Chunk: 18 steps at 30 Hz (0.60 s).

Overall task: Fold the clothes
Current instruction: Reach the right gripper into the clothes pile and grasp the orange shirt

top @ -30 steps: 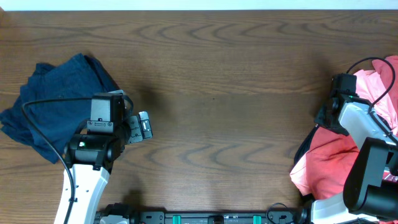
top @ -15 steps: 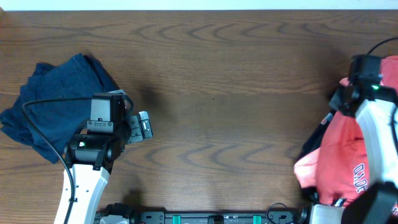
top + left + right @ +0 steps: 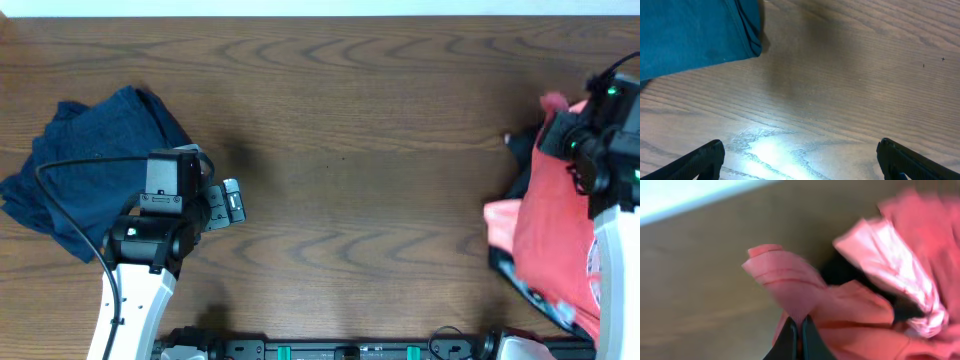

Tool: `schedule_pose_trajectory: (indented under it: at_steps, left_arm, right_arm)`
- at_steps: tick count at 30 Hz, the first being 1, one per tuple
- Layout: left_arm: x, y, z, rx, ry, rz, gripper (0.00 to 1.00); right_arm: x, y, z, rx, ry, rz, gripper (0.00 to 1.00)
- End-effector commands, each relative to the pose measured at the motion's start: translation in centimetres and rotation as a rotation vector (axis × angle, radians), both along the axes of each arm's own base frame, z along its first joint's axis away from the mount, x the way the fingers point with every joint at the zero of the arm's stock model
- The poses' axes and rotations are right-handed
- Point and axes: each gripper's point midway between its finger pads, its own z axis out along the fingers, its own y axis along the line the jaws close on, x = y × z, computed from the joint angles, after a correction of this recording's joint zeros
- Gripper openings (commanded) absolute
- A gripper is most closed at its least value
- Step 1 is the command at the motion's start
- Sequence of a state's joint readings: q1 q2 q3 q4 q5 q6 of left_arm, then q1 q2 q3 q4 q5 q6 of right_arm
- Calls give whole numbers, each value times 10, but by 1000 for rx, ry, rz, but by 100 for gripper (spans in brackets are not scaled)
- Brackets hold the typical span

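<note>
The blue cloth and the red shirt are well apart on the table (image 3: 380, 150). At the left sits the blue cloth (image 3: 90, 170). The left gripper (image 3: 800, 162) beside it is wide and holds nothing. At the right, the right gripper (image 3: 799, 339) pinches the red shirt (image 3: 805, 285). The pinch looks thin, though the picture is blurry, so the shirt could slip out. No boxes or baskets show.

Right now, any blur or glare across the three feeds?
Right wrist: heavy motion blur, red garment smeared at the right gripper. Left wrist: sharp, bright glare patch on the table. Overhead: mostly crisp, even light, slightly soft at its right edge.
</note>
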<state>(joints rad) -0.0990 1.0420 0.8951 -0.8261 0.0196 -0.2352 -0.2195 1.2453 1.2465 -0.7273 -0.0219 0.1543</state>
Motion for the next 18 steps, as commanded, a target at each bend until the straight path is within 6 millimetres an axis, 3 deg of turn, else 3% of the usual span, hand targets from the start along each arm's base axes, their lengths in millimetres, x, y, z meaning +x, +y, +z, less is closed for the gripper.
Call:
schedule_pose_trajectory:
  at_steps: [1,4,6,12,18]
  left_arm:
    - [4,1,8,1,-21,2,98]
    - [4,1,8,1,-21,2,98]
    - [4,1,8,1,-21,2,98]
    - [4,1,8,2,-20,2,98]
    - [3,1,7,2,-16,2,98]
  right_arm:
    - [-2,25,79,-17,-237,123,1]
    - [-9,19,100,-58,-299,91,1]
    - [-15,17,99,-67,-289,74,1]
    - [-26,15,54,-55,-98,68,1]
    - [-26,-3,18,-83,53,-1,3]
